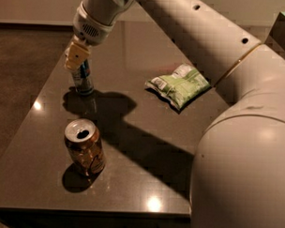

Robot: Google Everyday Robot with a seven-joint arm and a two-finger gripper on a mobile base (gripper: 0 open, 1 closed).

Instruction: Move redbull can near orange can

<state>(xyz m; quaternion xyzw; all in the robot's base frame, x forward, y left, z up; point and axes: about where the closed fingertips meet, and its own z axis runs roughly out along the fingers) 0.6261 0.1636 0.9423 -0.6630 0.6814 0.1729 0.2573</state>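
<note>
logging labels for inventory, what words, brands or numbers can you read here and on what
No text here can be read.
redbull can: markings too blurred to read.
orange can: print too blurred to read.
green bag: pale patches of print, none legible.
gripper, at the redbull can's top: no label shows.

A dark, glossy table [130, 190] fills most of the view, and its top catches a few small bright glints [153, 203] of light. To its left lies a dim brown floor [20, 64], which meets a pale wall [33, 4] at the back.
</note>
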